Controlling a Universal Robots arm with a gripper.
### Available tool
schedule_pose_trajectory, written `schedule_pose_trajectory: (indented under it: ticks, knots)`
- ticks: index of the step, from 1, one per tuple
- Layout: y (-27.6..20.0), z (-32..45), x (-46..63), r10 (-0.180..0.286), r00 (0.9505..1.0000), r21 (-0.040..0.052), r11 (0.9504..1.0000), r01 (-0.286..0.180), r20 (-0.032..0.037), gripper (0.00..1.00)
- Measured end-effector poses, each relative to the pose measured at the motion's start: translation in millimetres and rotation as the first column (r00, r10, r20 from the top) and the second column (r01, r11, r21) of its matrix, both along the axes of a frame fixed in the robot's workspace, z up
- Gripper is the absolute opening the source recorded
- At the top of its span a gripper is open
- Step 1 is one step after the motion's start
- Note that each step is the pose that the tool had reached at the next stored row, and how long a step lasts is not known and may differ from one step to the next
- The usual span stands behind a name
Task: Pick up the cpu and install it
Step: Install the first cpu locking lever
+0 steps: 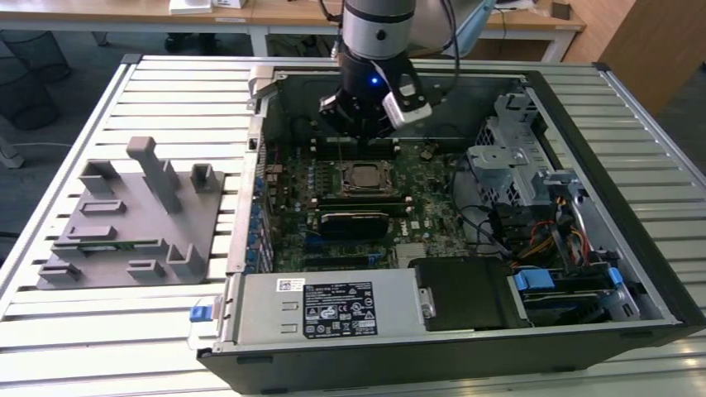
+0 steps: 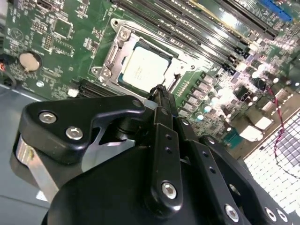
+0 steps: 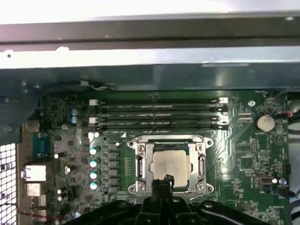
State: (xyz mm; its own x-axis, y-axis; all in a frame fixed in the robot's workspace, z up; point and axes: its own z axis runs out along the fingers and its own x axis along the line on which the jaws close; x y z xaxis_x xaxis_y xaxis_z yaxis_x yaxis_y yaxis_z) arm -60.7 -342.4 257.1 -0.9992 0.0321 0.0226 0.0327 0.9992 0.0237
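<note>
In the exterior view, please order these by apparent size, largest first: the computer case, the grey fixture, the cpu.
1. computer case
2. grey fixture, on the table at the exterior view's left
3. cpu, seated in its socket, below the gripper

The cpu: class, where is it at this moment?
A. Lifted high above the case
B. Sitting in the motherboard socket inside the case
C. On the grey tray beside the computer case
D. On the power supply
B: in both wrist views the cpu lies flat within the socket's metal frame, with the tool's tip just at its edge.
</note>
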Motion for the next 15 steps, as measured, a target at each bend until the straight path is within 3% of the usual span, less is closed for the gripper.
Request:
schedule_pose_trajectory:
  ticks: [9, 15]
  knots:
    - [0.9, -2.3, -36.1, 0.001, 1.0000, 0.0003, 1.0000, -0.001, 0.0063, 0.11]
    - [17.1, -3.2, -43.1, 0.001, 1.0000, 0.0001, 1.0000, -0.001, 0.0062, 0.11]
